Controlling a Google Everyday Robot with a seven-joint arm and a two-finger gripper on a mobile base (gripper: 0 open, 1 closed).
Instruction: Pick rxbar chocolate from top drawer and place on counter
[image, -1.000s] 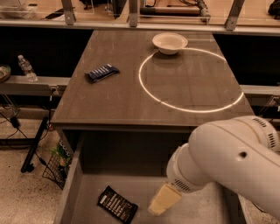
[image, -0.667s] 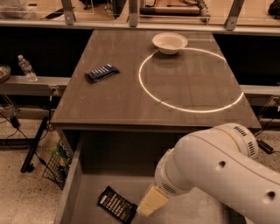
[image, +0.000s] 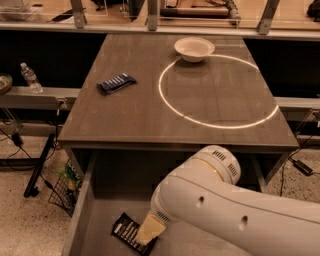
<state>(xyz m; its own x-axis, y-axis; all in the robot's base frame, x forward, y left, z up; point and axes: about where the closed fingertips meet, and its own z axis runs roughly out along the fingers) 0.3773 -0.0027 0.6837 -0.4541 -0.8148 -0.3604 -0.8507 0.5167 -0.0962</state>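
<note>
The rxbar chocolate (image: 126, 231), a flat black wrapper with white lettering, lies on the bottom of the open top drawer (image: 100, 210) near its front left. My gripper (image: 150, 231) reaches down into the drawer from the right, right over the bar's right end, and it covers that end. The white arm fills the lower right of the view. The counter (image: 150, 105) with its white ring of light lies behind the drawer.
A dark blue wrapped bar (image: 116, 83) lies on the counter's left side. A white bowl (image: 194, 48) stands at the back by the ring. A water bottle (image: 30, 78) stands on a ledge at the left. A wire rack (image: 65, 187) sits on the floor left of the drawer.
My arm and gripper have moved left and down across the drawer, from clear of the black bar to right over its right end. The bar has not moved.
</note>
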